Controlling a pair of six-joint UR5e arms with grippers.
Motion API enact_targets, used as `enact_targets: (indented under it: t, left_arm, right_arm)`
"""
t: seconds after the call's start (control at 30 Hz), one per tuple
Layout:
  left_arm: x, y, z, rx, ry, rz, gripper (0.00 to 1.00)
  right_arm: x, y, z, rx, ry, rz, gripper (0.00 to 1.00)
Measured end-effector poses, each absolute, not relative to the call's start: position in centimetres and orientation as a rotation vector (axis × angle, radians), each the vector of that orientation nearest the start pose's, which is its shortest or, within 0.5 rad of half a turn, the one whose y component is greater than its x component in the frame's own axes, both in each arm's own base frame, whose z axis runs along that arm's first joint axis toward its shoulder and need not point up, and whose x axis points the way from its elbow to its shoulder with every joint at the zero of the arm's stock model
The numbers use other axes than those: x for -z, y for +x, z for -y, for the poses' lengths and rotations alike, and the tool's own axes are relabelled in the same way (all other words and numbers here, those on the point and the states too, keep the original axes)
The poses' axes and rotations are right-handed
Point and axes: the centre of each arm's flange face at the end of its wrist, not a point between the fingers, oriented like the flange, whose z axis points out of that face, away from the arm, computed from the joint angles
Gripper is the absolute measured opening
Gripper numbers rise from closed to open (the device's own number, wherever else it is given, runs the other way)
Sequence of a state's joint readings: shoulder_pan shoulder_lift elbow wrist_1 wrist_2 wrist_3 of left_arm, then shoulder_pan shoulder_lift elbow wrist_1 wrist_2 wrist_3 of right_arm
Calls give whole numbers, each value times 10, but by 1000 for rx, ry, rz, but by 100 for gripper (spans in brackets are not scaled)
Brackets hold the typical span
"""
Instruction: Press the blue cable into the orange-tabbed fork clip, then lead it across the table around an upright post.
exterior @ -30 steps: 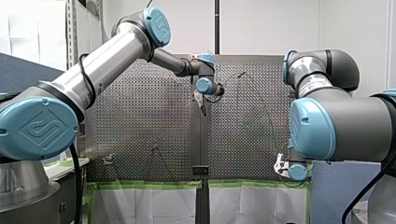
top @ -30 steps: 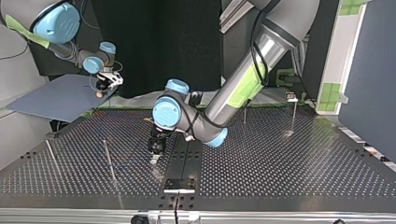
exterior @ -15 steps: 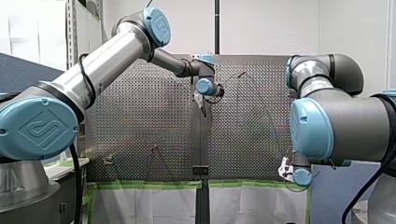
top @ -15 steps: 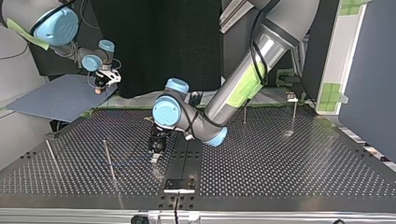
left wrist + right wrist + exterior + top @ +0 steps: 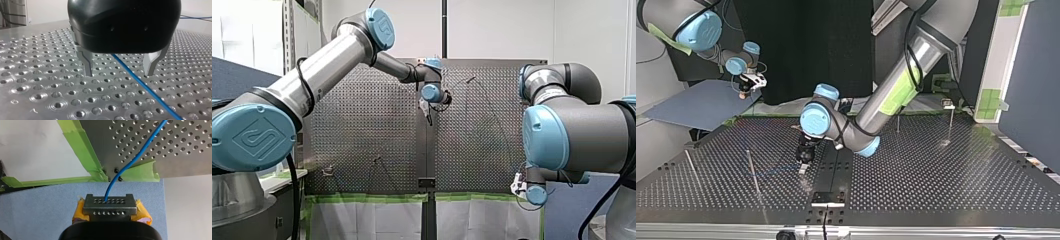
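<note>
Blue thin cable (image 5: 145, 85): lies on the perforated metal table (image 5: 37, 75) between the spread metal fingers (image 5: 87, 65) of my black left gripper (image 5: 119, 74); ends clamped in my yellow-padded right gripper (image 5: 110, 201). Clamped end now further off the table corner than a second ago: probably takes up slack, readies the lead across.

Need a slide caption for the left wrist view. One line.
Left claw open, its metal fingers astride the blue cable lying on the perforated table.
</note>
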State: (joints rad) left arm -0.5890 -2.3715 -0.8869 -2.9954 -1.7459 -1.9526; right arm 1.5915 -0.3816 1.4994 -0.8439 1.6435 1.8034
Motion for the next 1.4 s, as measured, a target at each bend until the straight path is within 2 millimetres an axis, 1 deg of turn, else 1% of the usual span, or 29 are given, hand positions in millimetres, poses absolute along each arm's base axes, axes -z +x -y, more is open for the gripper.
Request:
enact_targets:
  t: [0.2, 0.37, 0.77, 0.9, 1.13, 1.23, 1.4]
  left_arm:
    - [-314, 597, 535, 650, 27, -1601, 100]
    - [-313, 591, 532, 650, 78, -1637, 100]
    - [-346, 575, 520, 768, 104, -1575, 100]
    - [-358, 564, 522, 802, 136, -1544, 100]
    - [-372, 531, 527, 852, 200, -1552, 100]
    - [-376, 520, 523, 845, 198, -1575, 100]
    - [-381, 506, 512, 812, 178, -1612, 100]
  right_arm:
    - [154, 140, 633, -1170, 1228, 1603, 0]
    - [154, 140, 633, -1170, 1229, 1602, 0]
    - [154, 143, 632, -1177, 1239, 1602, 0]
    - [154, 144, 632, -1177, 1243, 1602, 0]
    - [155, 145, 632, -1178, 1246, 1604, 0]
    - [155, 145, 632, -1179, 1247, 1605, 0]
    - [155, 146, 631, -1183, 1254, 1604, 0]
